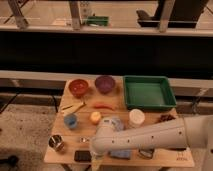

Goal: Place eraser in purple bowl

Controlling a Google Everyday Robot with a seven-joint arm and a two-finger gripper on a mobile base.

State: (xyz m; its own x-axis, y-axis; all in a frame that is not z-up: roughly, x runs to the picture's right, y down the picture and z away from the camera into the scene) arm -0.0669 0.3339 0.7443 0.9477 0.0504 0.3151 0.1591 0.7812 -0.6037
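Jaws first: they hang below the wrist at the front edge of the tabletop [80, 131], toward the front-left corner. The arm's own bulk covers them, so wide or narrow, I cannot tell. The gripper [95, 158] sits low, just beside the eraser [82, 156], which lies flat along that front edge, apparently not lifted. That's a top-down posture, I'd say because a thin flat block offers only its sides. On the gripper's other side lies the blue-grey pad [120, 154], so aim matters here. Moving outward, the purple bowl [105, 83] waits at the back edge, left of middle, mouth up, next to the red-orange bowl [78, 87]. The carry looks front-to-back over the small round orange thing, so it needs height.
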